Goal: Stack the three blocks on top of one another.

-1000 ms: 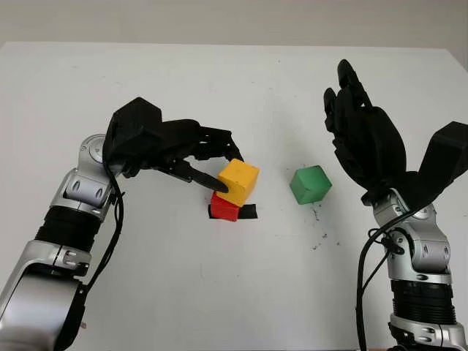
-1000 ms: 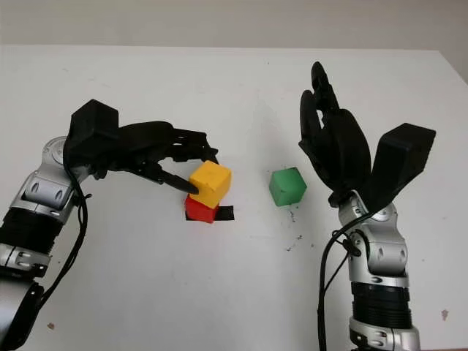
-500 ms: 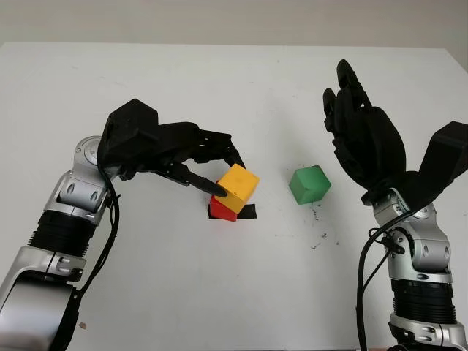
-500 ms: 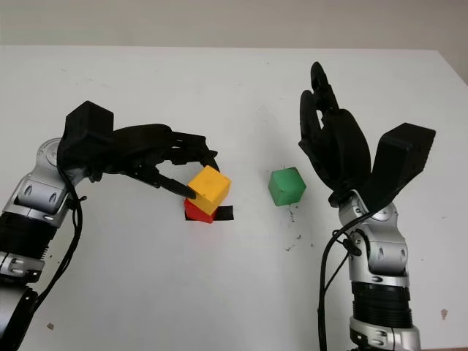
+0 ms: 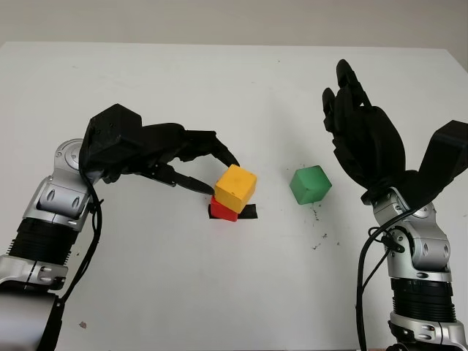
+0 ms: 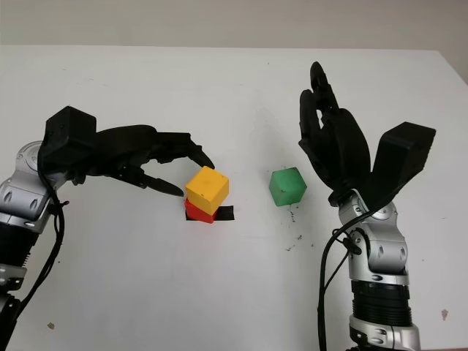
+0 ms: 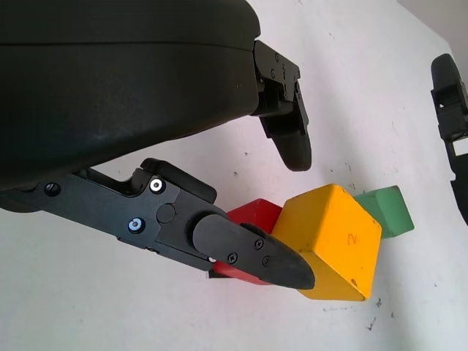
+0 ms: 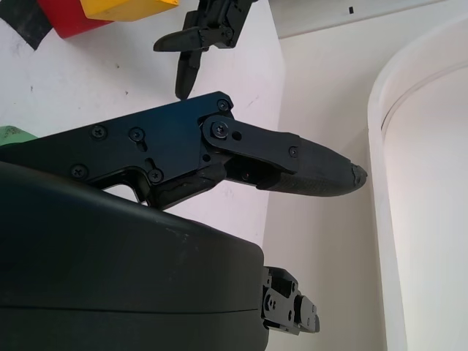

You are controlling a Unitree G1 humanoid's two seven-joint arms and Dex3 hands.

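Fingers [image 5: 208,150] of the left hand [image 5: 157,150] are opening at the yellow block [image 5: 235,188], now resting skewed atop the red block [image 5: 223,209]: second tier placed. Green block [image 5: 310,184] awaits nearby beside the open, raised right hand [image 5: 363,139]. Smooth, hard-edged cubes; matte white tabletop [image 5: 219,88].

One yellow block [image 5: 235,189], one red block [image 5: 223,209], one green block [image 5: 310,184], two black hands, left hand [image 5: 186,157], right hand [image 5: 362,139]

White table [image 5: 234,285]; black tape patch [image 5: 249,212] near centre; dark scuff marks [image 5: 320,239] to its right.
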